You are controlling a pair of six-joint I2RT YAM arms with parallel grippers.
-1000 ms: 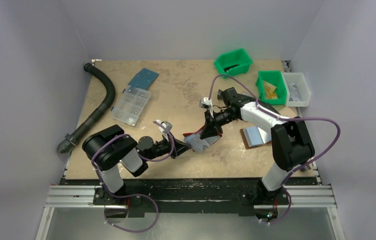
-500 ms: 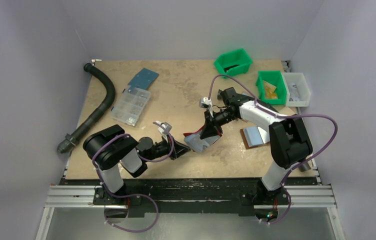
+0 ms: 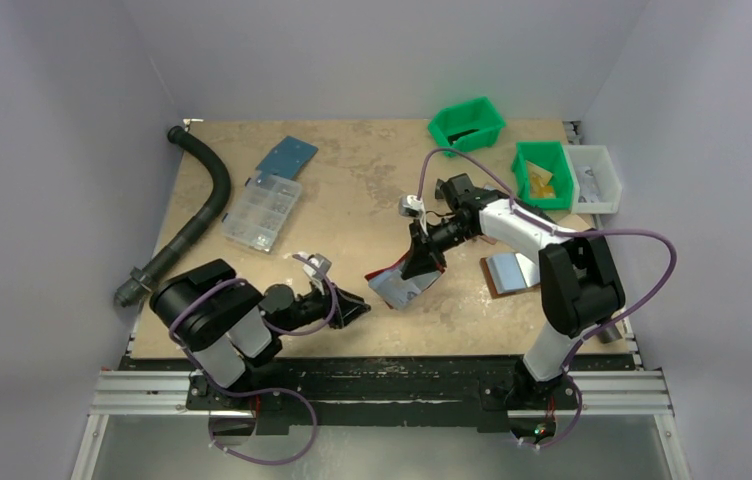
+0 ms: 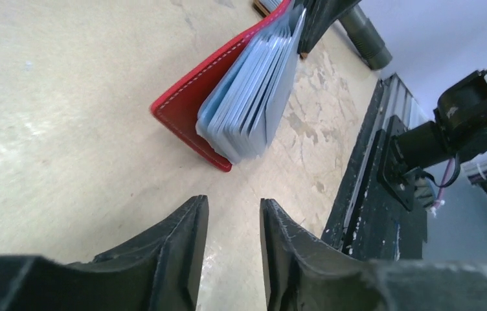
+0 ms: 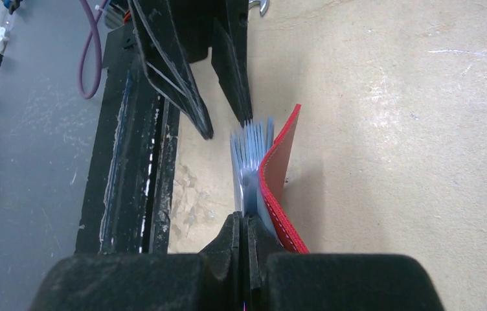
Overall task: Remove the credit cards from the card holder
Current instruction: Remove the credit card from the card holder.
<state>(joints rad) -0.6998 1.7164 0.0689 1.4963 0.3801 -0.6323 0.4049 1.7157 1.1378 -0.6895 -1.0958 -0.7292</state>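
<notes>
The card holder [image 3: 400,287] is held up off the table, tilted, its red cover [image 4: 192,91] spread and several pale blue-grey leaves [image 4: 254,97] fanned out. I cannot tell cards from pockets among them. My right gripper [image 3: 422,262] is shut on a pale blue leaf at the holder's top edge [image 5: 246,217], beside the red cover [image 5: 281,162]. My left gripper [image 3: 357,308] is open and empty, low over the table a short way from the holder's near corner; in the left wrist view [image 4: 233,202] bare table shows between its fingers.
A brown folder with pale blue inside [image 3: 509,270] lies right of the holder. Two green bins [image 3: 466,122] [image 3: 542,172] and a white bin [image 3: 594,178] stand at the back right. A clear organiser box [image 3: 262,212], blue plate [image 3: 286,157] and black hose [image 3: 202,205] are at the left. The black rail [image 4: 370,181] is close.
My left gripper has drawn back from the card holder's edge, leftward and toward the table's near edge, and is now apart from it. The right gripper keeps its hold.
</notes>
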